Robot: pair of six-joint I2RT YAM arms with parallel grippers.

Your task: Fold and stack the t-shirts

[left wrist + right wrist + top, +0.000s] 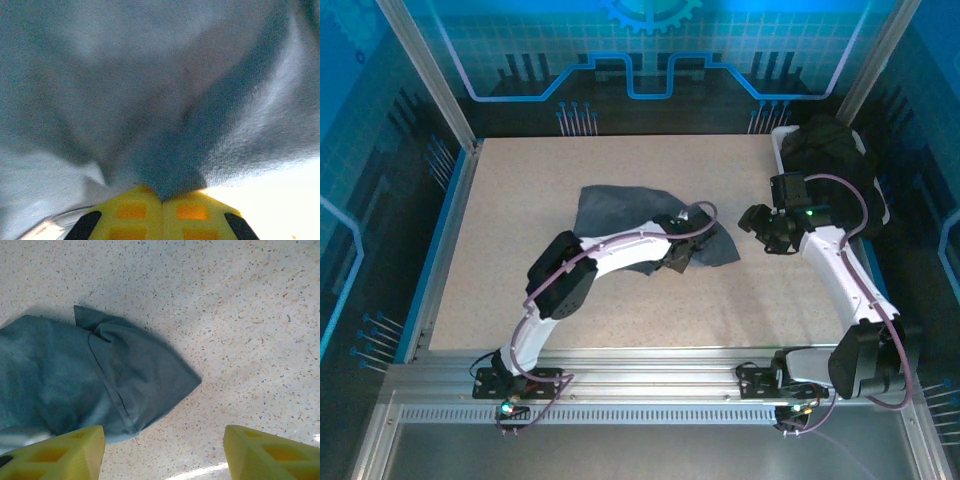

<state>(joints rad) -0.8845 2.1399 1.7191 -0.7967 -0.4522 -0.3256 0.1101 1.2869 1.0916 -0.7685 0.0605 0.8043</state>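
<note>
A slate blue-grey t-shirt (620,208) lies crumpled in the middle of the table. My left gripper (677,255) is down on its right part, and in the left wrist view the yellow fingers (132,212) are pressed together with a fold of the blue-grey cloth (170,170) pinched between them. My right gripper (757,222) hovers to the right of the shirt, open, with bare table between its yellow fingers (60,455); the shirt's hemmed corner (145,385) lies just ahead of its left finger. Black t-shirts (830,150) are heaped at the back right.
A white bin (781,146) holds the black heap at the table's back right corner. The speckled tabletop (520,290) has free room left of and in front of the blue-grey shirt. Metal frame posts (425,70) stand at the back corners.
</note>
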